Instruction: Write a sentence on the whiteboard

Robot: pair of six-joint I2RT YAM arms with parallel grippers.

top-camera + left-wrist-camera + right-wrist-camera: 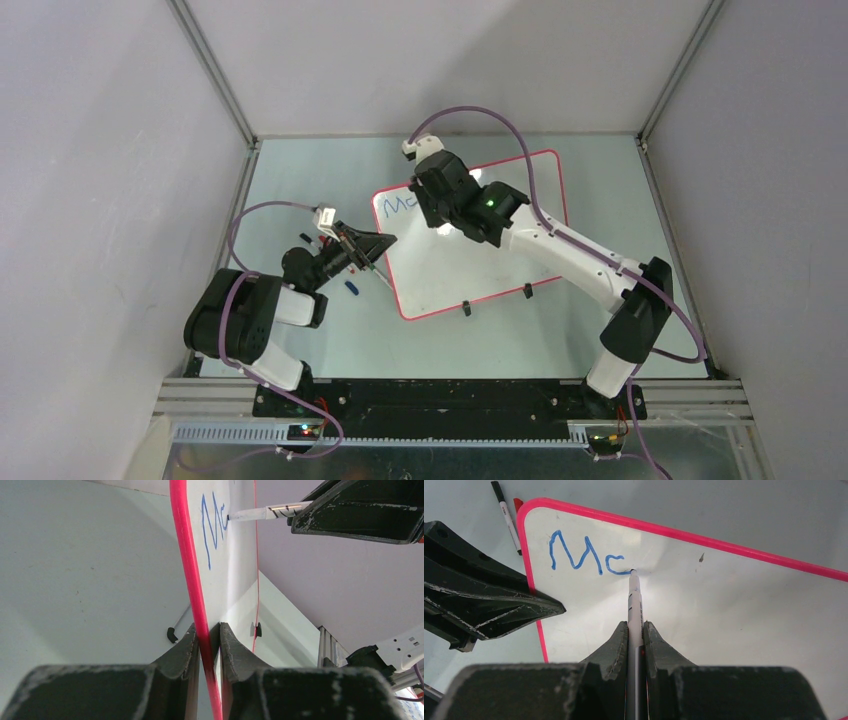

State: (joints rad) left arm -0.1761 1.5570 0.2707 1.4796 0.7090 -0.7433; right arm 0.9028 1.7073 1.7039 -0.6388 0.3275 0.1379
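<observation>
Left fingers (189, 639) are pinched on the pink left edge of the whiteboard (470, 270), which is held tilted above the worktop (300, 180) between both arms. Right fingers (620, 636) are clamped around a marker (634, 597), its tip touching the board where the sentence (586, 557) reads just "Mc" in blue. A spare marker (508, 520) lies just beyond that far-left corner.

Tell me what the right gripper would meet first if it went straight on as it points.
Probably the whiteboard: the marker in the right gripper has its tip on it, beside the blue writing.
</observation>
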